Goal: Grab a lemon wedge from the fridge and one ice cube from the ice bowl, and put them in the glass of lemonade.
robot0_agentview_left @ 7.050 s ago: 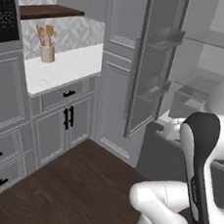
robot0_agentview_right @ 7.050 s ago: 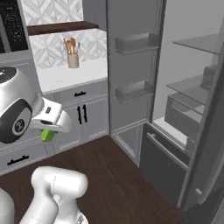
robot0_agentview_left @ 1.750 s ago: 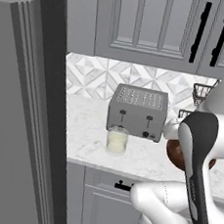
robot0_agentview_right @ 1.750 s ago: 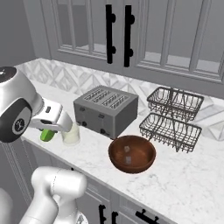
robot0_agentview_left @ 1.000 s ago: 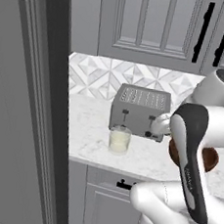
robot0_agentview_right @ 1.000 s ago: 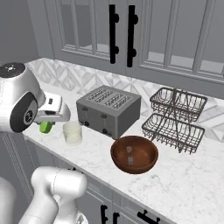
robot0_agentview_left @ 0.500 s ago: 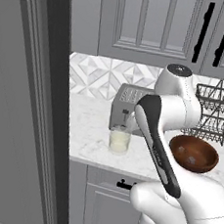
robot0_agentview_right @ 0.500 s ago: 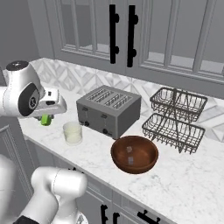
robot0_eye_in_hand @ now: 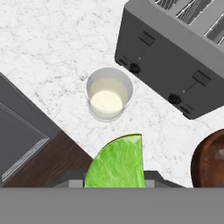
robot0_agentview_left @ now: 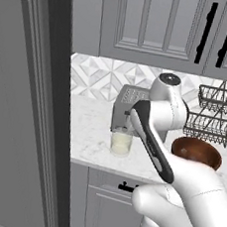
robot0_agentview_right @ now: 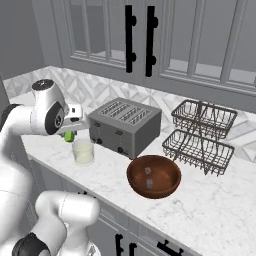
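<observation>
While the arm is reaching over the marble counter (robot0_agentview_left: 91, 128) in the left base view, the glass of lemonade (robot0_agentview_left: 121, 142) is standing near the toaster (robot0_agentview_left: 125, 107). From the right base view, the gripper (robot0_agentview_right: 70, 131) is pinching the lemon wedge (robot0_agentview_right: 69, 135) just above and left of the glass, presumably positioning for a drop; a brown bowl (robot0_agentview_right: 153, 176) is sitting right. Through the hand view, the wedge is hanging near the tumbler's open mouth.

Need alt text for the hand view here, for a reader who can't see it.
Looking down from the hand, a green lemon wedge held in the claw hangs above a marble counter, just short of an open glass of pale lemonade. A dark toaster stands beside the glass, and a brown bowl's rim shows at the right edge.
</observation>
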Robot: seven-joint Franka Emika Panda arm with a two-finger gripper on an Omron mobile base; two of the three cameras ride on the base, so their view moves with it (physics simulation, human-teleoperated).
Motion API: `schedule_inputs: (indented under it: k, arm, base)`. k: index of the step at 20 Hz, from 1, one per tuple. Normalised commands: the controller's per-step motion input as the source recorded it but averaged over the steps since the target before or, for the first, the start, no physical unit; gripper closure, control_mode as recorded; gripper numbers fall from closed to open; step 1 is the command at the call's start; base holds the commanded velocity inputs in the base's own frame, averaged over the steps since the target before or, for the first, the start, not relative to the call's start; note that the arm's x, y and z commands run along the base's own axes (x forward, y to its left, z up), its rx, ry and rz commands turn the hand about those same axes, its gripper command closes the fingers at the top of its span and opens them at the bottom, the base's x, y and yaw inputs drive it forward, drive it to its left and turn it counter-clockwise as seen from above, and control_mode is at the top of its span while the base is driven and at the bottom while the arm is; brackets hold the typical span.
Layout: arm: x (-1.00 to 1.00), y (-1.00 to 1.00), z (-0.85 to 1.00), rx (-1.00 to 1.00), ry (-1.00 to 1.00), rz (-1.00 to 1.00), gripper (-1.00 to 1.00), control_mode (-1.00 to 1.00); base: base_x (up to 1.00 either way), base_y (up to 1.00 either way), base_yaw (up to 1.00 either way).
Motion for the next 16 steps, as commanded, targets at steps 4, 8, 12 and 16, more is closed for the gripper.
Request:
schedule_inputs:
  k: [4, 8, 12, 16]
  arm:
    - [0.5, 0.02, -0.11, 0.0, 0.0, 0.05, 1.0, -1.0]
    - [0.06, 0.27, -0.13, 0.0, 0.0, 0.15, 1.0, -1.0]
    - [0.15, 0.12, -0.31, -0.05, 0.11, 0.14, 1.0, -1.0]
    - [0.3, 0.13, -0.33, -0.08, 0.17, 0.03, 1.0, -1.0]
  base:
    - [0.0, 0.0, 0.0]
    - [0.0, 0.0, 0.0]
    - [0.0, 0.0, 0.0]
    - [0.0, 0.0, 0.0]
